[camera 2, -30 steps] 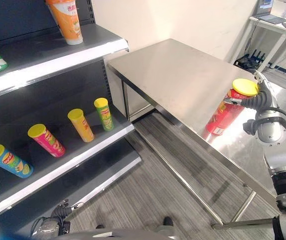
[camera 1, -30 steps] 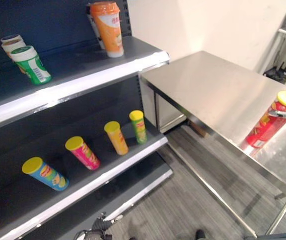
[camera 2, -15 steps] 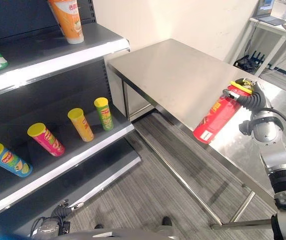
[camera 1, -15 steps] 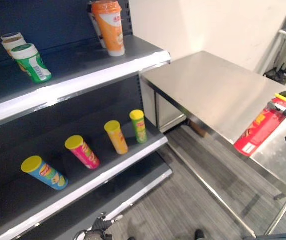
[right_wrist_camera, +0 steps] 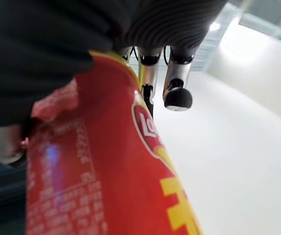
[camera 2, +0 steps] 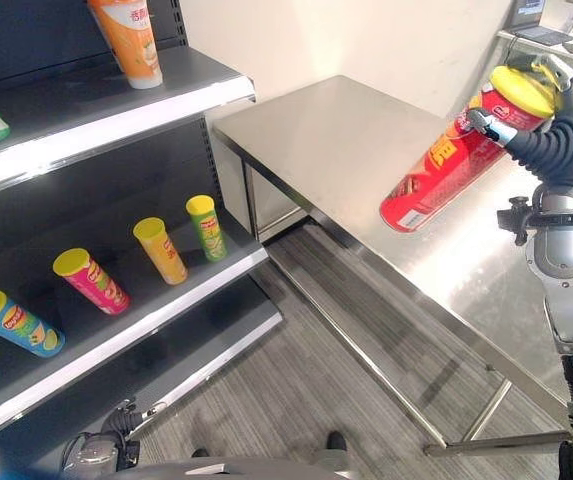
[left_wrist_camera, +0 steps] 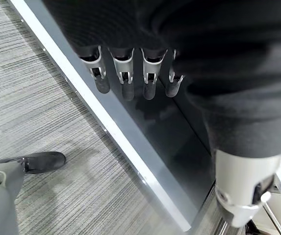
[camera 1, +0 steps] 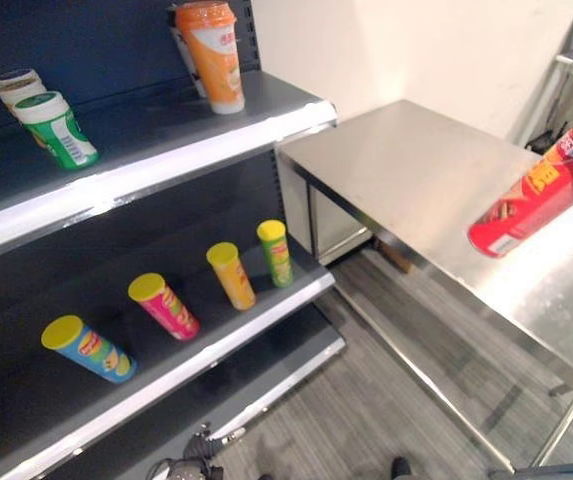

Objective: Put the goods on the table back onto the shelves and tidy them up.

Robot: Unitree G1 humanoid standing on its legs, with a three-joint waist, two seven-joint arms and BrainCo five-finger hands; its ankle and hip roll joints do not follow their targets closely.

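Up at the right edge of the scene, the right hand [camera 2: 536, 125] has its fingers curled round the upper end of the red can [camera 2: 444, 160], just under the yellow lid [camera 2: 522, 90]. The can hangs tilted in the air above the steel table [camera 2: 366, 150], lid end high and toward the robot's right, base pointing down toward the shelves, touching nothing but the hand. In the right wrist view the can's red wall [right_wrist_camera: 111, 166] lies along the palm with the dark fingertips [right_wrist_camera: 177, 98] reaching past it.

Between the can and the shelving lie the bare tabletop and its near edge. On the middle shelf [camera 1: 216, 340] four cans stand in a row, well apart from one another: blue [camera 1: 88, 346], pink [camera 1: 163, 305], orange [camera 1: 231, 274] and green [camera 1: 276, 252], all yellow-lidded. On the top shelf [camera 1: 166, 165] are an orange cup [camera 1: 214, 55] and a green-and-white cup [camera 1: 56, 128] with another cup behind it.

The left hand [left_wrist_camera: 125, 73] hangs low with relaxed, straight fingers over the bottom shelf's edge [left_wrist_camera: 130, 152] and the grey floor, where a person's dark shoe [left_wrist_camera: 32, 161] shows.

A second ago the can stood on the table with the hand at its lid; half a second ago it was tipped at the table's edge; now it is lifted clear and higher.
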